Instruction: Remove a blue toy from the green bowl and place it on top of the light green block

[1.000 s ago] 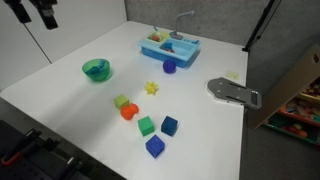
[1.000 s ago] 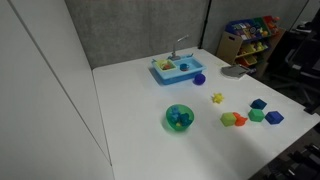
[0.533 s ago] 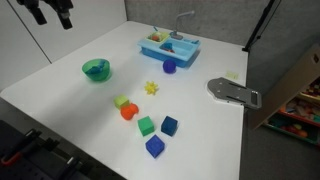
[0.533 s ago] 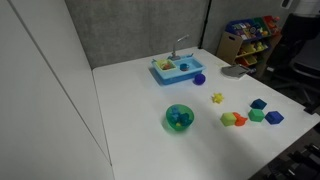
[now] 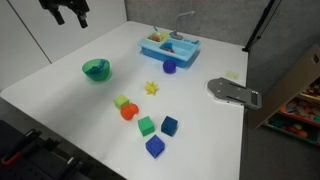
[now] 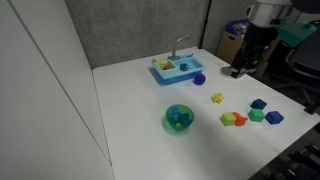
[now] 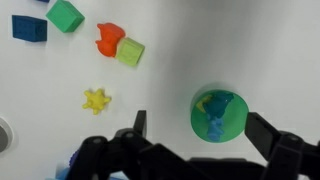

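Note:
The green bowl [image 5: 96, 69] stands on the white table and shows in both exterior views [image 6: 179, 117] and in the wrist view [image 7: 218, 113]. Small pieces lie in it, among them the dark blue-teal toy [image 7: 213, 122]. The light green block [image 5: 121, 102] sits touching an orange-red animal-shaped toy [image 5: 128, 112]; it also shows in an exterior view [image 6: 227, 117] and in the wrist view [image 7: 130, 52]. My gripper [image 7: 200, 128] is open and empty, high above the table, with the bowl seen between its fingers. It hangs at the top edge of an exterior view [image 5: 68, 10].
A green cube [image 5: 146, 125] and two blue cubes [image 5: 169, 125] [image 5: 154, 146] lie near the front. A yellow star [image 5: 151, 88], a purple-blue round piece [image 5: 169, 67] and the light blue toy sink [image 5: 168, 45] lie further back. A grey device [image 5: 232, 91] sits at the table's edge.
The gripper has moved sideways along the top of one exterior view, and the arm has come into the other exterior view. The objects on the table have not moved.

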